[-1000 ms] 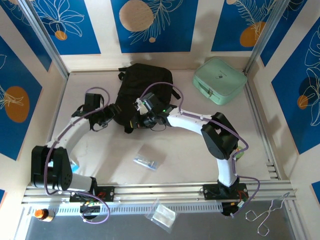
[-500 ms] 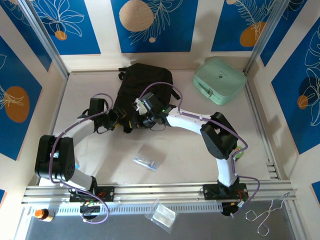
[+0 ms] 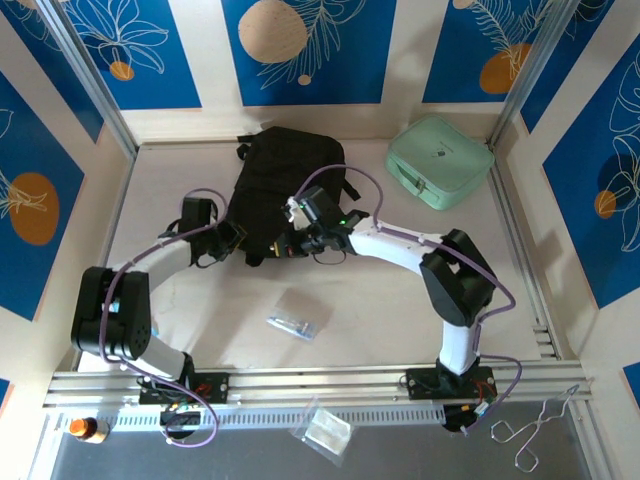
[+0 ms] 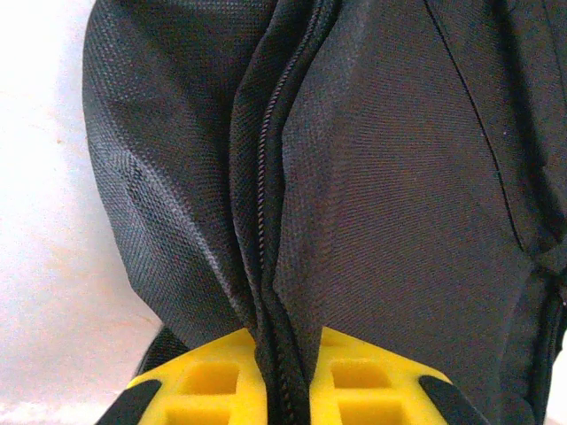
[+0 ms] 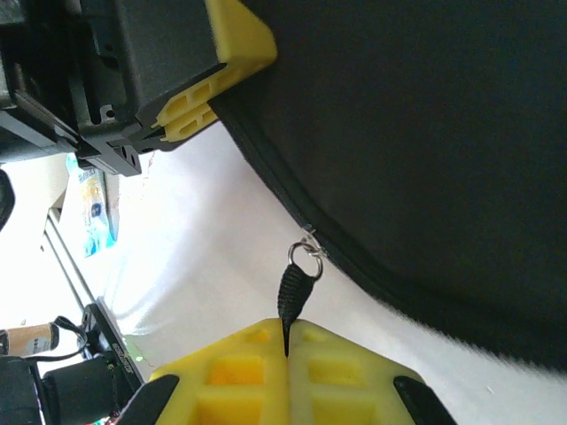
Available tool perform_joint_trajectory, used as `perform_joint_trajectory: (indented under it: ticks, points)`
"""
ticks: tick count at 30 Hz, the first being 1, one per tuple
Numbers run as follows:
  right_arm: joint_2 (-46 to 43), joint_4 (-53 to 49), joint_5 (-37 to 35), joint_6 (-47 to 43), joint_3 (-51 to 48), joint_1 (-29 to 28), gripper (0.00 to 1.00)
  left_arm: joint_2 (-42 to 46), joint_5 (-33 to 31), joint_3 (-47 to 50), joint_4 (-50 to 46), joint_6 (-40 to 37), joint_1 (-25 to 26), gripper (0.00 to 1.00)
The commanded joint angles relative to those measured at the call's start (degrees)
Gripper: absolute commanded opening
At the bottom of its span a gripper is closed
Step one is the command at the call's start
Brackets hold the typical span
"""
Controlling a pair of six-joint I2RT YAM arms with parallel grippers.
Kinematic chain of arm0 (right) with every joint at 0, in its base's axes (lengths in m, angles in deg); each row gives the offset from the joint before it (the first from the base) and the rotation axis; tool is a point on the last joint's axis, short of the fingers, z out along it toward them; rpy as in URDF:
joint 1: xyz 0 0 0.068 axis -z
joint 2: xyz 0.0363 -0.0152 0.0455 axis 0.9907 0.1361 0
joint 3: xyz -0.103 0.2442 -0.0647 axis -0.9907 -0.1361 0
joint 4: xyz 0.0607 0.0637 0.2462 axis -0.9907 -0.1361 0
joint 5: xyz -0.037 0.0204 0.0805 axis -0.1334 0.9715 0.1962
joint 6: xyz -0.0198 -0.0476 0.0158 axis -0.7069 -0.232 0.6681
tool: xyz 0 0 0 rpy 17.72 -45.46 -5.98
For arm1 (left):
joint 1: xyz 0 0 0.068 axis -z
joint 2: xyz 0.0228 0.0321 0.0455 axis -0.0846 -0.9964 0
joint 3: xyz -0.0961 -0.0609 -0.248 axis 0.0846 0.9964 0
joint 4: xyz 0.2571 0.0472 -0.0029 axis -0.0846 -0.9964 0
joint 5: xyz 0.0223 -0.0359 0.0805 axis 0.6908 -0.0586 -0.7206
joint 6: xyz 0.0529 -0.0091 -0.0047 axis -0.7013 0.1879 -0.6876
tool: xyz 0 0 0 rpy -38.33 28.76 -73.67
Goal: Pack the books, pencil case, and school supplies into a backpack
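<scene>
The backpack lies in the upper middle of the top view, on the worktop. The right pincer is almost closed. It pinches the little black zip pull between its yellow pads. The pull hangs from a small ring on the zip, just above the pincer in the lower middle of the right wrist view. The zip runs along the edge of the bag, from the upper left of that view down to the lower right. The left pincer is narrow too. It squeezes a fold of the bag with the zip line in the middle, and the zip goes straight up from it to the top of the left wrist view. In the top view the left pincer is just to the left of the right one, so the right pincer is the one nearest the pull. I think the next move is to slide the pull along the zip while the left pincer holds the bag in place. The pencil case lies in the lower middle of the top view, well apart from both pincers.
</scene>
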Motion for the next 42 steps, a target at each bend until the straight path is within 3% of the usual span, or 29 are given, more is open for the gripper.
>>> perform_joint_trajectory:
  ticks: [1, 20, 42]
  points:
    - [-5.0, -2.6, -1.3, 1.8, -3.0, 1.8, 0.0, -1.8, -1.7, -0.5, -0.1, -3.0, 0.1, 0.11]
    - [-8.3, -10.3, -8.1, 9.5, -6.0, 12.2, 0.0, -2.3, -3.8, -0.1, -7.4, -12.4, 0.1, 0.04]
    - [7.2, -27.3, -18.0, 9.8, 18.1, 17.0, 0.0, 0.4, 0.2, 0.8, -16.9, -21.1, 0.6, 0.02]
